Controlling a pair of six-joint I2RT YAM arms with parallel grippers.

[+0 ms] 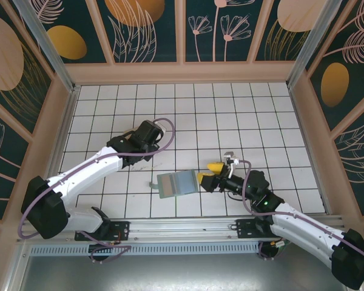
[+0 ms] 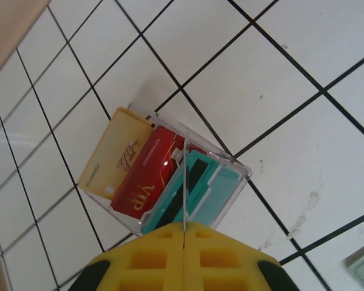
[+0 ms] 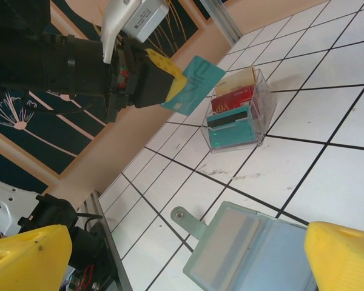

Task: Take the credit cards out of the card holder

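Gridded table (image 1: 230, 121): clear box (image 2: 241, 171) of credit cards (image 2: 144, 179)

The red card (image 2: 147, 176) carried gold "VIP" lettering, seen upside down, beside a small line of print too fine to read, and the gold card (image 2: 115, 154) at its ten o'clock bore only illegible script.

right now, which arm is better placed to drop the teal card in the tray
Left. The left gripper is shut on the teal card and hangs over the tray. The right gripper is open, raised beside the wallet.
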